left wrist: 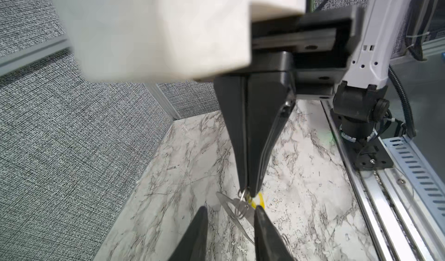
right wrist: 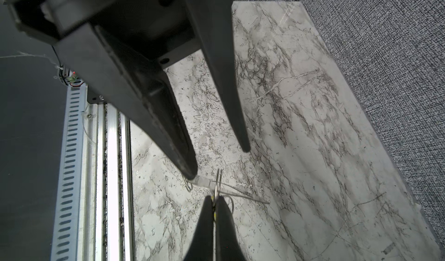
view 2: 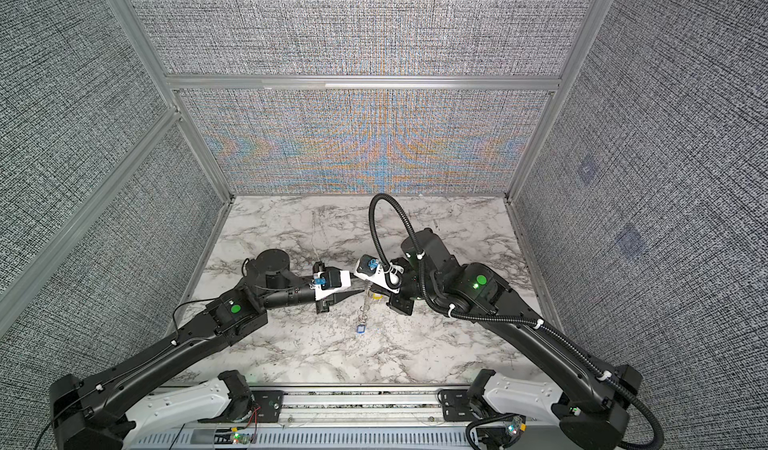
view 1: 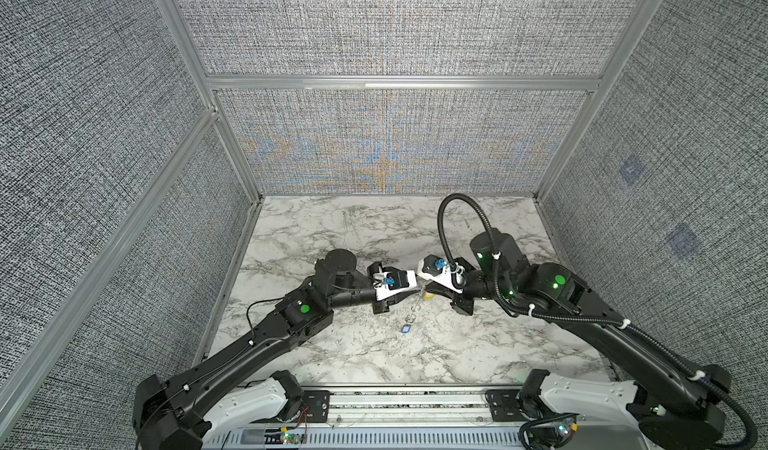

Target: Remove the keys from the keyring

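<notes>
Showing one keyring (left wrist: 227, 203), one blue key (view 1: 406, 328), one yellow key (left wrist: 260, 199).

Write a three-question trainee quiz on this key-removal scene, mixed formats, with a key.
1. True or false: the left gripper is shut.
2. Which colour of tag shows between the fingertips of the right gripper? A blue, B yellow, C red.
3. Fill in: the table has a ___ pattern.
Key: 1 false, its jaws stand apart. 2 B, the yellow tag. 3 marble.
</notes>
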`<state>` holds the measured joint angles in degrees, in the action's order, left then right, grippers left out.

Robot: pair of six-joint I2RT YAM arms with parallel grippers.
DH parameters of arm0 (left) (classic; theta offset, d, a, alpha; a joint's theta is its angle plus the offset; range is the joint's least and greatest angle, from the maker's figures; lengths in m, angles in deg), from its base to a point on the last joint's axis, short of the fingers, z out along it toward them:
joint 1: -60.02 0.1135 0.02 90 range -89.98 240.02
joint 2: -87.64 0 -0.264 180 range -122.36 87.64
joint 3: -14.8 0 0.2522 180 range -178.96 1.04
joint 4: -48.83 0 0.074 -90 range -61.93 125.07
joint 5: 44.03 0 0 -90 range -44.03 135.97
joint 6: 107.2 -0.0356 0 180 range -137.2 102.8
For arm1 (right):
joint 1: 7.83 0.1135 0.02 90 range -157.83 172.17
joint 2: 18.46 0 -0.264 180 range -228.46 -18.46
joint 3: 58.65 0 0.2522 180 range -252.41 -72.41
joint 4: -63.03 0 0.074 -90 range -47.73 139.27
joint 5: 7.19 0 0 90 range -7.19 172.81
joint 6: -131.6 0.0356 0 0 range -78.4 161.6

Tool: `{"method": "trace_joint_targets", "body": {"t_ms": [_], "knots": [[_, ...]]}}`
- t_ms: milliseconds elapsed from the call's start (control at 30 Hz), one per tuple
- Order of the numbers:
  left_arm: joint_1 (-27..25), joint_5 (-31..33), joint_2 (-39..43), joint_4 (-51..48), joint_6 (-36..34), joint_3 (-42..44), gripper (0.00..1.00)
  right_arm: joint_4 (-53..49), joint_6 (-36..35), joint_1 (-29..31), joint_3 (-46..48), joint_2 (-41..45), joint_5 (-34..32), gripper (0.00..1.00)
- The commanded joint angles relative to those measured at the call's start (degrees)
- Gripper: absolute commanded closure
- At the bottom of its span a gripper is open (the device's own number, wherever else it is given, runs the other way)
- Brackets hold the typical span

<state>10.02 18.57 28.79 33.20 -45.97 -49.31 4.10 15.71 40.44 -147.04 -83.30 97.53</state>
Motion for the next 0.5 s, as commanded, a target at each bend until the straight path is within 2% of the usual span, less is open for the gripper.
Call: {"method": "trace_joint_targets", "body": {"t_ms": [0,233,467], "knots": [[-1.86,4.68,-0.55,-1.79,-4.22,-0.89,0.66,-1.77,0.83,-0.01,-0.84,-0.27,-0.22,1.0],[-6.05,13.8,-1.92,-2.27,-8.19,-2.36,0.7,-3.4,1.32,-0.05,-1.22,-0.51,0.05,1.0],[-8.6,17.37,-3.65,-4.82,-10.35,-3.74,0.78,-3.18,1.72,-0.02,-0.87,0.04,0.33,1.0]]}}
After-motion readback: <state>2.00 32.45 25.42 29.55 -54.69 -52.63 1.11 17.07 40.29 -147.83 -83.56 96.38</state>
